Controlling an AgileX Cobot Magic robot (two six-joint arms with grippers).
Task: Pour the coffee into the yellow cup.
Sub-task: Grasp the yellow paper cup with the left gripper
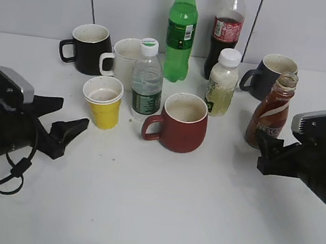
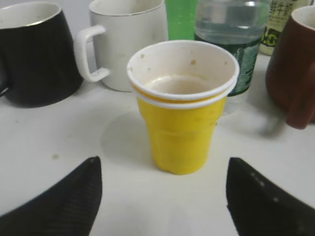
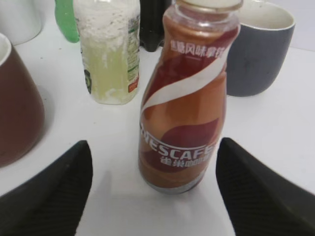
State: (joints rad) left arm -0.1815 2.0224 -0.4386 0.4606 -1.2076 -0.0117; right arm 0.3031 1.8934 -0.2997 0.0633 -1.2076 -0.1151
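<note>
The coffee (image 1: 273, 114) is a brown Nescafe bottle with a white swoosh and no cap, upright at the right; it also shows in the right wrist view (image 3: 184, 98). My right gripper (image 3: 155, 147) is open, its fingers just in front of the bottle on either side, not touching it; in the exterior view it (image 1: 265, 151) sits just in front of the bottle. The yellow cup (image 1: 103, 102) stands upright at the left, also in the left wrist view (image 2: 182, 101). My left gripper (image 2: 162, 169) is open and empty, just in front of the cup (image 1: 68, 123).
Between cup and coffee stand a water bottle (image 1: 147, 82), a red mug (image 1: 177, 122) and a pale juice bottle (image 1: 222, 81). Behind are a black mug (image 1: 89, 47), a white mug (image 1: 123, 61), a green bottle (image 1: 181, 33), a cola bottle (image 1: 226, 32) and a grey mug (image 1: 268, 75).
</note>
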